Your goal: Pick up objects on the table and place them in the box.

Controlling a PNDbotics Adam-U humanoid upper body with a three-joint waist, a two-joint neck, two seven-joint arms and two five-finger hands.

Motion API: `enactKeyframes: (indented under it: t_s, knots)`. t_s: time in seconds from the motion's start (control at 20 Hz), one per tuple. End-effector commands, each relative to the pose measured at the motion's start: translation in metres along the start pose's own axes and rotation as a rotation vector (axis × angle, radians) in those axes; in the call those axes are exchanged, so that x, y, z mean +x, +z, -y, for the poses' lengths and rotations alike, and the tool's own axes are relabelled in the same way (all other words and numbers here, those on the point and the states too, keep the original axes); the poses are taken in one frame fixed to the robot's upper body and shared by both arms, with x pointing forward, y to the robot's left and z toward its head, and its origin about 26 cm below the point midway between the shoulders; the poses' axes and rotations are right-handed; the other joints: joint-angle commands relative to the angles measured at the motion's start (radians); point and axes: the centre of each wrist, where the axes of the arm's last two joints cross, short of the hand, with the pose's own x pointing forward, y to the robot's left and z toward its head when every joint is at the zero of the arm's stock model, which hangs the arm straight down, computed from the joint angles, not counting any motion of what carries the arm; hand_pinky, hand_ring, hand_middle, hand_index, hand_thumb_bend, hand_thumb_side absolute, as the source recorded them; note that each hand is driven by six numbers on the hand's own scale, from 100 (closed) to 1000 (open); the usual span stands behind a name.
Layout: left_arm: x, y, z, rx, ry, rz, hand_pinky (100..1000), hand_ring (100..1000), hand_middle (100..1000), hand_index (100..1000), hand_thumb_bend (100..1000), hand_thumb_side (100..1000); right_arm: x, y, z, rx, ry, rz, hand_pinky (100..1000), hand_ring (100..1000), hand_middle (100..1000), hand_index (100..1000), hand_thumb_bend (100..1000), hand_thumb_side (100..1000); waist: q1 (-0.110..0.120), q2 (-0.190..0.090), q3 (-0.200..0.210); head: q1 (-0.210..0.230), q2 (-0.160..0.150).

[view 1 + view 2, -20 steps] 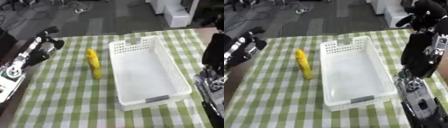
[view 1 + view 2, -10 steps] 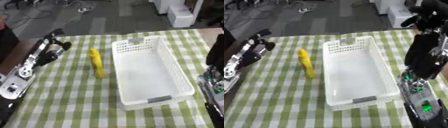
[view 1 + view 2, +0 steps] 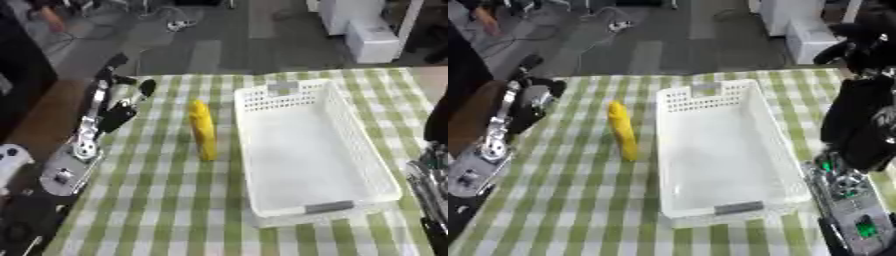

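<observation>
Lying right of frame centre on the checked surface [image 3: 157, 200], the white box [image 3: 306, 150] is seen empty; the yellow object [image 3: 203, 130] rests just left of it. Since earlier, the left hand [image 3: 122, 95], fingers relaxed and released, has been lowered slightly; whether the right hand's [image 3: 859, 42] state has changed cannot be told.

Open cloth between left hand [image 3: 122, 102] and yellow object [image 3: 203, 130].

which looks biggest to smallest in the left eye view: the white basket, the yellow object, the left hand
1. white basket, by far the largest.
2. left hand.
3. yellow object.
</observation>
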Motion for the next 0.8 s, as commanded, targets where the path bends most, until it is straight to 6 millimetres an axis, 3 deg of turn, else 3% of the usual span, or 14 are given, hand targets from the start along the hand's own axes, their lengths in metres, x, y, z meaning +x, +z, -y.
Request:
enactKeyframes:
  t_s: [0.05, 0.8]
  knots:
    - [0.001, -0.006, 0.002, 0.022, -0.007, 0.029, 939, 692, 893, 1000, 591, 784, 0.003, -0.007, -0.002, -0.003, -0.014, 0.025, 381, 614, 633, 730, 100, 917, -0.004, -0.011, 0.000, 0.006, -0.014]
    - [-0.009, 0.002, 0.022, -0.179, -0.061, -0.006, 947, 665, 873, 1000, 562, 829, 0.003, -0.008, -0.004, -0.003, -0.024, 0.026, 382, 614, 633, 730, 100, 917, -0.006, -0.011, -0.004, 0.004, -0.013]
